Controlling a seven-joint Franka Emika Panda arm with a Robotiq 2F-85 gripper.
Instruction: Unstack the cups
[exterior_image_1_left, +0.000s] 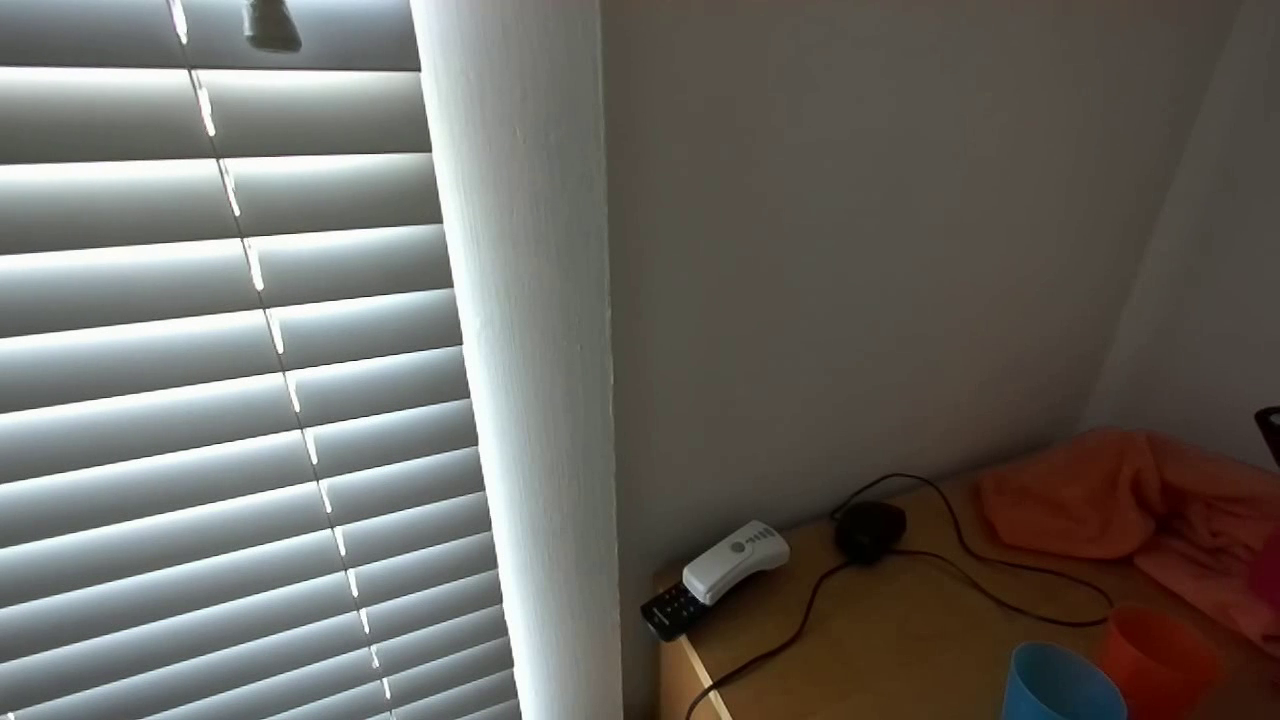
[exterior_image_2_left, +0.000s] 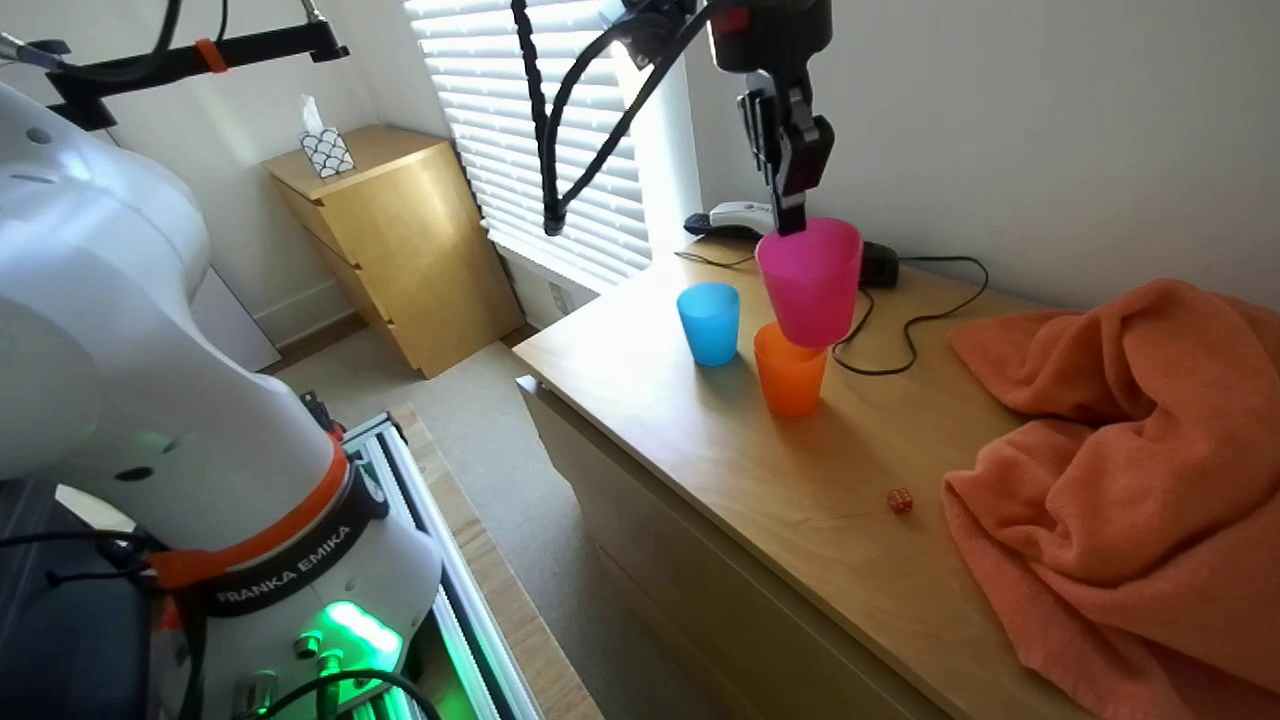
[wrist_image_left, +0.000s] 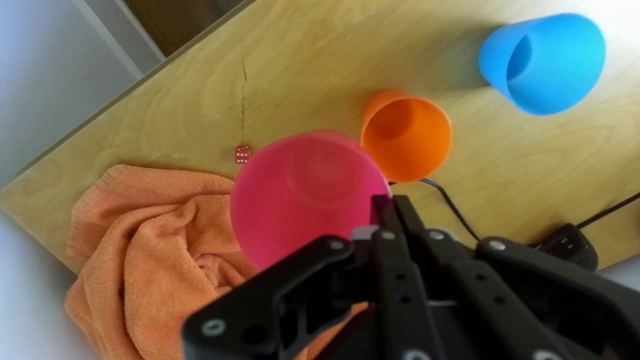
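"Where are the cups?"

"The pink cup (exterior_image_2_left: 812, 285) is up in the air, mouth upward. The blue cup (exterior_image_2_left: 711, 325) and the orange cup (exterior_image_2_left: 788, 385) stand upright on the bench (exterior_image_2_left: 740, 450), apart from each other."

"And the fingers (wrist_image_left: 407, 212)?"

"Nearly together, pinching the pink cup by its wall at the rim (the wrist view shows it best)."

"Is it over the orange one?"

"It covers part of it in an exterior view; from the wrist it sits mostly to one side."

"Anything else on the bench?"

"A red die (wrist_image_left: 243, 154) and a crumpled orange towel (wrist_image_left: 165, 250), near each other."
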